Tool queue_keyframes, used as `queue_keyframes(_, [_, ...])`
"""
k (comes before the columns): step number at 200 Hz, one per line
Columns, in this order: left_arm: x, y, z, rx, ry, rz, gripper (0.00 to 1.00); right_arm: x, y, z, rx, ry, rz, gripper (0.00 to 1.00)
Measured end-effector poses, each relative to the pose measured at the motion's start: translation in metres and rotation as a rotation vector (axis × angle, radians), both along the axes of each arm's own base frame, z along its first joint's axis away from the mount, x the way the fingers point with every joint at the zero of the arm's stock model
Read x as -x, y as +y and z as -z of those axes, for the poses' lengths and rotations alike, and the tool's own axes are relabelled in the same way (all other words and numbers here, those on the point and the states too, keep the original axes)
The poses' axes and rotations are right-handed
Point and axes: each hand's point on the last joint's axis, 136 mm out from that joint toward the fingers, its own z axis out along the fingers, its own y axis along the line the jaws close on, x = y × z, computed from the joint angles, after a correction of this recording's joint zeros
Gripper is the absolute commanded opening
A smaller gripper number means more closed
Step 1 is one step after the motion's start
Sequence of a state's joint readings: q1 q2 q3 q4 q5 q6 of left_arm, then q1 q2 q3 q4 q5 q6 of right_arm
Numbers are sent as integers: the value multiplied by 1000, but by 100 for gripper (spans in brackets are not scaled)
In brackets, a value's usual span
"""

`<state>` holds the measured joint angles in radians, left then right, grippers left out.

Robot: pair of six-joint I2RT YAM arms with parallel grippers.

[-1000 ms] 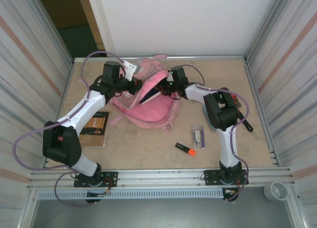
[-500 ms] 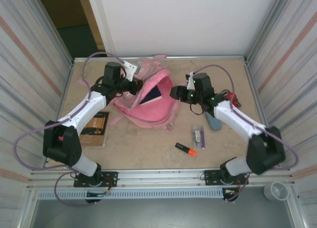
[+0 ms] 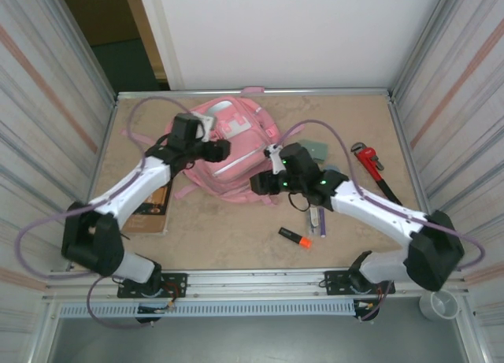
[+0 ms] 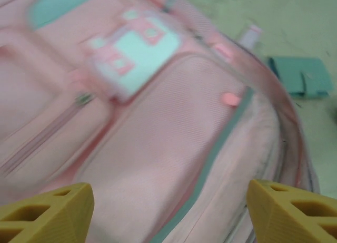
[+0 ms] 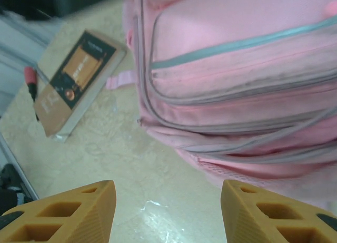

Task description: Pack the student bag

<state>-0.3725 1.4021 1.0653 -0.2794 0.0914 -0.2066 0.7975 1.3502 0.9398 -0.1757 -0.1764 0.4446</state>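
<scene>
Because the student bag (image 3: 236,164), upper centre of the top view, looks soft and floppy, a strap or zip edge seems the best hold; left gripper (image 3: 223,149) and right gripper (image 3: 257,183) both gape wide, empty.

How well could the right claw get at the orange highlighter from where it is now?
Probably yes. The right claw is open and empty beside the student bag, and the orange highlighter lies uncovered a little nearer the robot, with nothing between them; the arm would just have to draw back.
</scene>
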Motion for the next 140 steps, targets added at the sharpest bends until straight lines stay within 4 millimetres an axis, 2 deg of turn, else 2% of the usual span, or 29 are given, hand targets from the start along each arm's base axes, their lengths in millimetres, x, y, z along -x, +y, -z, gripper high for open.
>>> queue_keyframes(16, [15,62,6,63,59,-193,77,4,31,20,19,51,-37,56])
queue_keyframes(33, [36,135,31,139,176,-426,77,9,73,37,10,110,-71,58])
queue_keyframes(41, [47,163,44,161,241,-521,77,12,95,45,-9,142,-88,59])
queue_keyframes(50, [57,184,57,172,310,-598,78,16,117,53,-28,176,-104,60])
queue_keyframes(61, [69,200,71,166,383,-658,78,19,141,62,-50,217,-115,62])
queue_keyframes(84, [81,215,88,132,503,-709,80,21,177,75,-97,292,-128,64])
queue_keyframes(119, [73,247,91,76,545,-749,80,11,219,93,-154,383,-108,65])
queue_keyframes(140, [67,270,107,113,595,-793,80,10,242,101,-178,421,-101,63])
